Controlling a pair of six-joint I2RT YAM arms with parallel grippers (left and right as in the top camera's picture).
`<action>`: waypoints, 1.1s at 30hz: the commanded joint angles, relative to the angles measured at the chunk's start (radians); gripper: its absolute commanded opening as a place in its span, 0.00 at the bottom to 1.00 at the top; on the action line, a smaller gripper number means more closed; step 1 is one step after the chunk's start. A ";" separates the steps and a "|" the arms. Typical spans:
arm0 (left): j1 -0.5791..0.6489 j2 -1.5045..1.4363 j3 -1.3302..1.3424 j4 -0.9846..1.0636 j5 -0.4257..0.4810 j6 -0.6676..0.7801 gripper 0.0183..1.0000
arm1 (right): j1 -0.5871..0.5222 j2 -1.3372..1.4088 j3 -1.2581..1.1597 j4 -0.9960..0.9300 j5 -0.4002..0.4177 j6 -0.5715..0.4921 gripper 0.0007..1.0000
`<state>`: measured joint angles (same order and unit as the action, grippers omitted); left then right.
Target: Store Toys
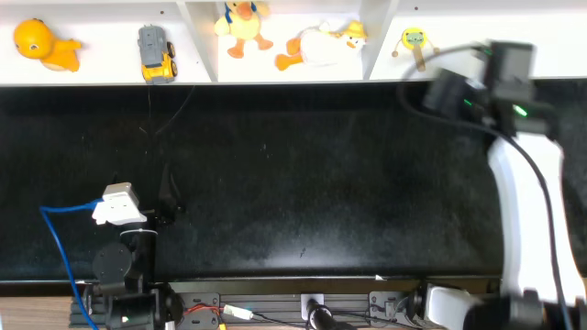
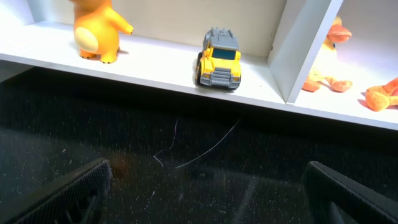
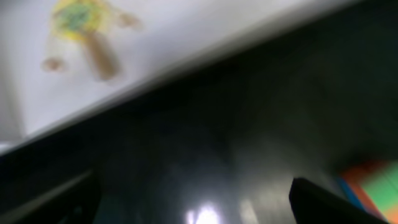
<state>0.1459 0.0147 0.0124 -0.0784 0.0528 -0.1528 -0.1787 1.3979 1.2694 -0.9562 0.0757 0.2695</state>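
Note:
Toys stand in a white shelf (image 1: 293,73) along the table's far edge: an orange figure (image 1: 41,43), a yellow and grey truck (image 1: 156,52), a yellow duck (image 1: 242,23), a white duck lying down (image 1: 321,44) and a small yellow-green toy on a stick (image 1: 415,43). My left gripper (image 2: 205,193) is open and holds nothing. It stays well above the black mat at the near left (image 1: 168,197), facing the truck (image 2: 221,59) and the orange figure (image 2: 96,28). My right gripper (image 3: 193,202) is open with nothing in it, at the far right (image 1: 438,92) just before the shelf, near the stick toy (image 3: 84,28).
White dividers (image 2: 301,46) split the shelf into compartments. A black mat (image 1: 303,174) covers the table. A blurred orange, green and blue thing (image 3: 367,180) lies on the mat beside my right gripper. A blue cable (image 1: 60,238) loops by the left arm's base.

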 commanded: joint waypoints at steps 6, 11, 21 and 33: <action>0.003 -0.012 -0.005 0.002 0.013 0.022 1.00 | -0.444 -0.110 -0.005 -0.256 0.076 0.389 1.00; 0.003 -0.012 -0.005 0.002 0.013 0.022 1.00 | -0.628 -0.108 -0.062 -0.183 0.009 0.390 0.99; 0.003 -0.012 -0.005 0.002 0.013 0.022 1.00 | -0.607 -0.050 -0.221 0.007 0.035 0.378 1.00; 0.003 -0.012 -0.005 0.002 0.013 0.022 1.00 | -0.462 0.081 -0.235 0.105 0.142 0.390 1.00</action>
<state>0.1459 0.0147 0.0124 -0.0780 0.0528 -0.1532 -0.6628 1.4681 1.0370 -0.8669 0.1722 0.6514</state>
